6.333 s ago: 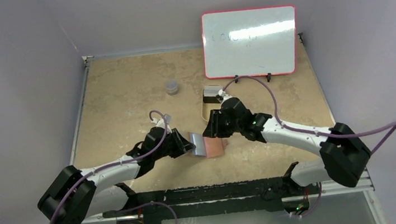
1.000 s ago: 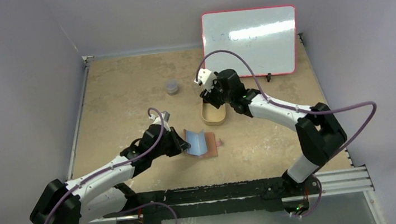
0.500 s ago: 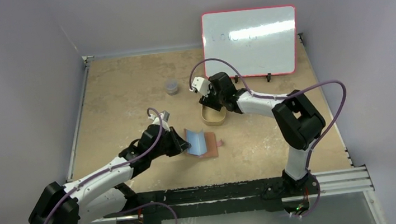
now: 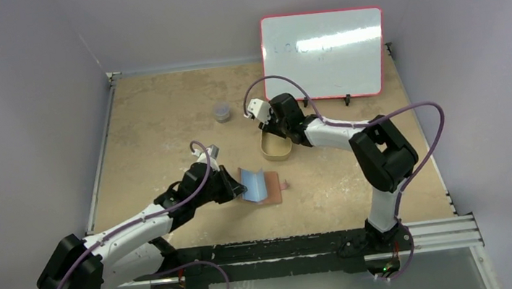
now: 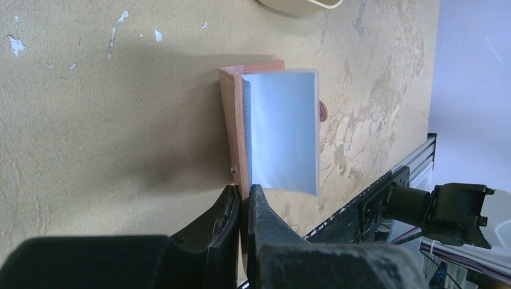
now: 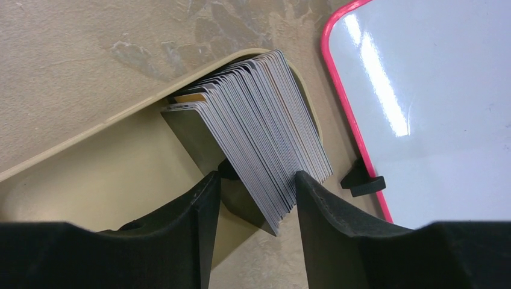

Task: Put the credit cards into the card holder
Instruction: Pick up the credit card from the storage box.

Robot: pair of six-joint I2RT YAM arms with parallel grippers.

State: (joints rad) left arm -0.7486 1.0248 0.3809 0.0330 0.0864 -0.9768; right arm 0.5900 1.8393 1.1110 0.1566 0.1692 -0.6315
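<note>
While the left gripper (image 5: 242,208) is clamped on the holder's (image 5: 231,120) edge, the holder lies open mid-table with its blue sleeves standing up. Farther right, the right gripper's (image 6: 256,186) fingers stand apart, astride the leaning cards (image 6: 265,114) in the tin (image 6: 120,156).

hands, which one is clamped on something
The left hand, pinched shut on the card holder; the right hand is open, straddling the credit cards.
</note>
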